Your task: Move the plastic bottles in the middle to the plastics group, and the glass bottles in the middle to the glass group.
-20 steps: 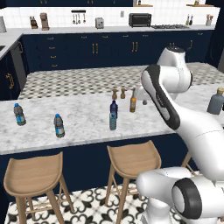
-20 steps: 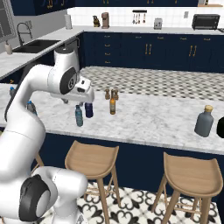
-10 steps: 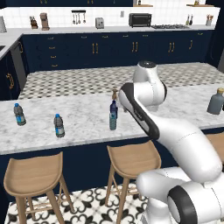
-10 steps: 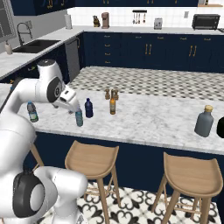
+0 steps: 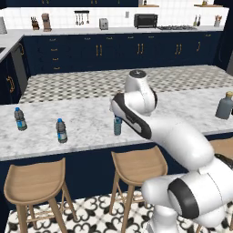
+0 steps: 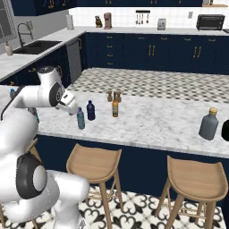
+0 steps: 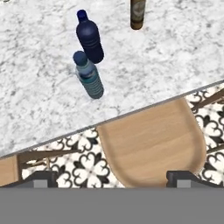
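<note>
In the left base view, the teal bottle [image 5: 117, 126] is seen standing upright near the front edge of the tabletop [image 5: 86, 113], partly hidden behind the white arm. Two water bottles [image 5: 61, 131] stand further toward the left end, well apart from it, and the grey-blue bottle [image 5: 225, 105] stands near the right end.

In the right base view, the tool [image 6: 71, 108] is held just beside the teal bottle [image 6: 80, 118], without touching it. The navy bottle [image 6: 91, 110] stands just behind the teal one, and the amber bottle [image 6: 115, 108] a little further along.

In the hand view, the fingertips [image 7: 42, 178] are seen spread wide apart with nothing between them. The teal bottle [image 7: 89, 75] and navy bottle [image 7: 89, 38] stand close together, so a grip low on the teal body, away from the navy one, is judged best. The teal bottle is judged light, thin-walled and easily tipped; the amber one is probably heavier, smooth and breakable.
</note>
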Controlling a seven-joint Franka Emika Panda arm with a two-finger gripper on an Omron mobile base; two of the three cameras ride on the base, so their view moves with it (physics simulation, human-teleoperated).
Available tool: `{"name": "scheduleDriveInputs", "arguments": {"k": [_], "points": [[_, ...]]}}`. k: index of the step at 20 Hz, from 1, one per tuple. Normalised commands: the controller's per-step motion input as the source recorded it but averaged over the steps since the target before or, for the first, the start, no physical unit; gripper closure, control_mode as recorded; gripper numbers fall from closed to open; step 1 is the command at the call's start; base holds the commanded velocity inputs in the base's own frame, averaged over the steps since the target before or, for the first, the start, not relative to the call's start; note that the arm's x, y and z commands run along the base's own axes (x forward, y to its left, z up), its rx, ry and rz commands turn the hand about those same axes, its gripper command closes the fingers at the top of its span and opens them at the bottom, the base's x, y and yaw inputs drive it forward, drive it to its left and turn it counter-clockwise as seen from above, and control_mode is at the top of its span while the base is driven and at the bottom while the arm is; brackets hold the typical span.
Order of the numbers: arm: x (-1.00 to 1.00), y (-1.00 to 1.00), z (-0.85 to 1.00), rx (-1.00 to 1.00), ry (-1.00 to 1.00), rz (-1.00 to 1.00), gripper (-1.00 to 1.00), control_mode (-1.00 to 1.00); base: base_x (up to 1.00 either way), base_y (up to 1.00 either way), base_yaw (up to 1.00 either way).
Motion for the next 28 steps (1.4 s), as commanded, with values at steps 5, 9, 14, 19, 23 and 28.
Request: {"name": "scheduleDriveInputs", "arguments": {"k": [5,9,14,19,23,28], "points": [[0.58,-0.05,-0.09,0.01,0.03,0.03,-1.00,-1.00,0.00,0.00,0.00],[0.47,-0.02,-0.14,0.00,0.10,0.05,-1.00,-1.00,0.00,0.00,0.00],[0.36,0.00,-0.25,0.00,0.08,0.12,-1.00,-1.00,0.00,0.00,0.00],[0.26,0.00,-0.21,0.00,0.03,0.16,-1.00,-1.00,0.00,0.00,0.00],[0.23,0.00,-0.24,-0.02,0.00,0.12,-1.00,-1.00,0.00,0.00,0.00],[0.26,0.00,-0.27,-0.02,0.00,0.06,-1.00,-1.00,0.00,0.00,0.00]]}}
